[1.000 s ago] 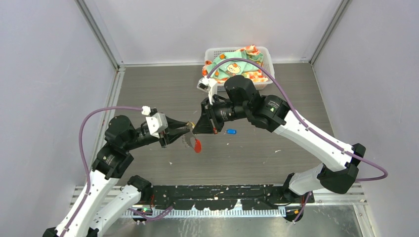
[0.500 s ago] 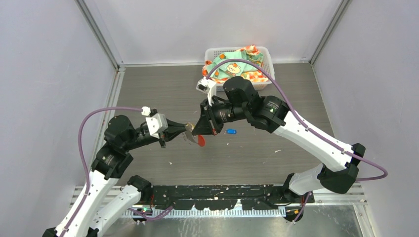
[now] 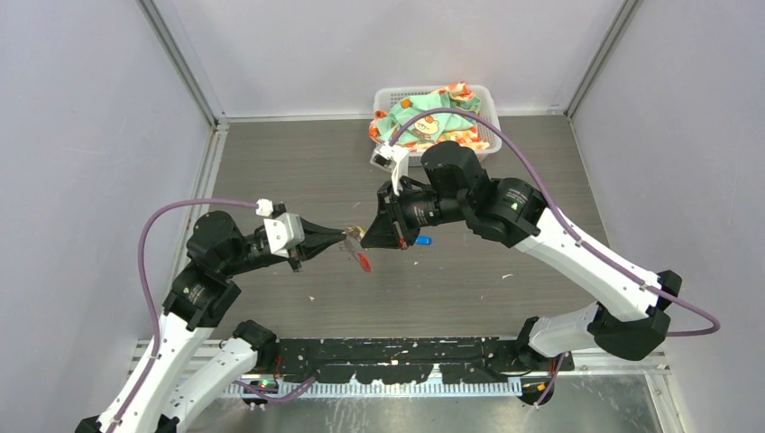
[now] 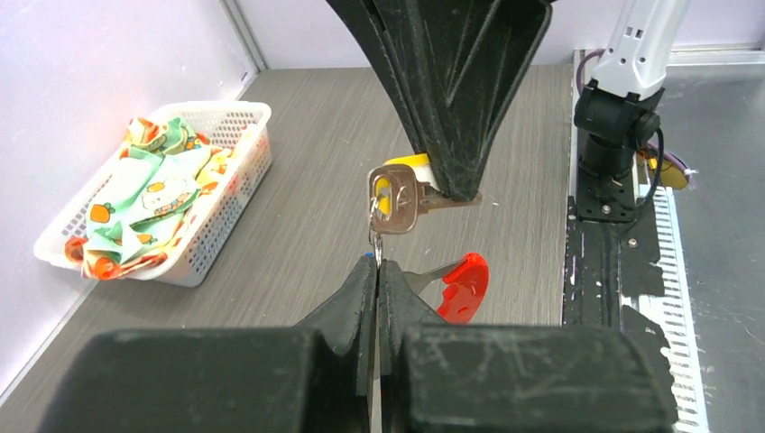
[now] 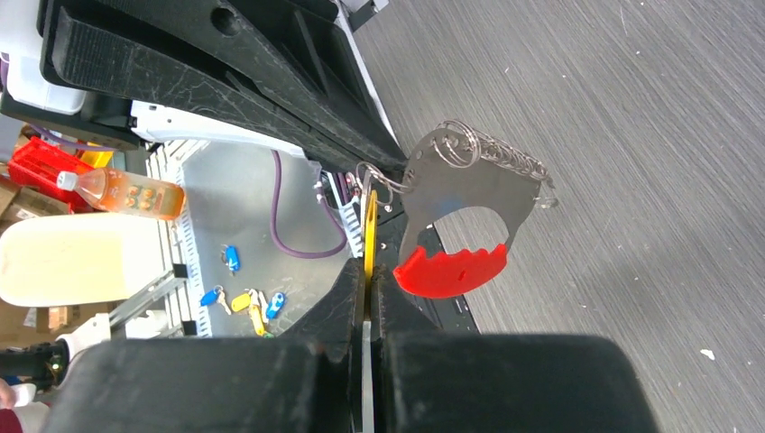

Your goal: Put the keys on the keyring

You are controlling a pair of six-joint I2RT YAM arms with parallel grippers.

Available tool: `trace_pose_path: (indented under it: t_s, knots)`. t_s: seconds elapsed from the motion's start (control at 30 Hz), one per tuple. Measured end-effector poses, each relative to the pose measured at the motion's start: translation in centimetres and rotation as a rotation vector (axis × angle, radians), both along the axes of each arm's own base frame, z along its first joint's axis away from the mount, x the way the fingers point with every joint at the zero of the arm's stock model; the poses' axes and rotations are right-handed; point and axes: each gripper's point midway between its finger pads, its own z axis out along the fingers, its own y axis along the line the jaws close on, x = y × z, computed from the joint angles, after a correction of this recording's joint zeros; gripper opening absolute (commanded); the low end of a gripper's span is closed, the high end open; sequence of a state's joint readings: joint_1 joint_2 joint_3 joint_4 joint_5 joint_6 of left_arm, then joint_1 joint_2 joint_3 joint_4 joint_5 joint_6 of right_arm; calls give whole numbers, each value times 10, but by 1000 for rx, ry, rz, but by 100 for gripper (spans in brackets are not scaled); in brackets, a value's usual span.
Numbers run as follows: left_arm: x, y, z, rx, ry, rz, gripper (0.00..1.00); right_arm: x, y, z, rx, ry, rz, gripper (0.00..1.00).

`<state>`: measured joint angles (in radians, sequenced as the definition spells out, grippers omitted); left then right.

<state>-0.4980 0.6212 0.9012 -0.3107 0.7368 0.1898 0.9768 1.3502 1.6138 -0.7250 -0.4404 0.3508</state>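
Left tool (image 3: 346,236) pressed shut on the thin wire of the keyring (image 3: 359,258), fingers (image 4: 361,289) together in the left wrist view with only the wire between them. Right tool (image 3: 368,236) likewise closed, clamped across the middle of the yellow key (image 4: 398,193), bow and yellow tag showing on one side of the grip, blade tip poking out on the other. Both tools tip to tip above the middle of the tabletop (image 3: 289,171), raised clear of its surface. Key's bow touching the ring wire right at the hole; threaded through or only resting against it, cannot tell. Hanging free below the pinch: a bunch of small chain rings (image 5: 492,149), a grey metal plate (image 5: 460,189) and the red tag (image 5: 448,270). Blue key (image 3: 422,240) flat on the tabletop, just beside the right tool on the side away from the left arm, apart from the keyring. White basket (image 3: 488,93) at the far edge of the tabletop, patterned cloth (image 3: 424,124) bundled inside it.
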Motion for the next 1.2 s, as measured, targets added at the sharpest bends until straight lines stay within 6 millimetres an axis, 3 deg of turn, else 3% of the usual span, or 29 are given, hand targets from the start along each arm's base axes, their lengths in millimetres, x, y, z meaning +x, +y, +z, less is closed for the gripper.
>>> trace_pose_path:
  t_s: [0.33,0.57,0.87,1.07,1.2]
  knots:
    - [-8,-1,5,11,-28,-41,0,-3,-10,0,-10,-7,-6,9]
    - [-8,-1,-3,37,-4,-44,0,-9,-26,7,-3,-24,-18,32]
    - [-10,-5,6,44,10,-80,0,-11,-41,5,-23,-59,-32,49]
    - [-24,-10,17,49,15,-174,0,-2,-33,10,-27,-114,-13,51]
    - [-35,-11,17,66,19,-239,0,-1,-27,17,9,-184,40,64]
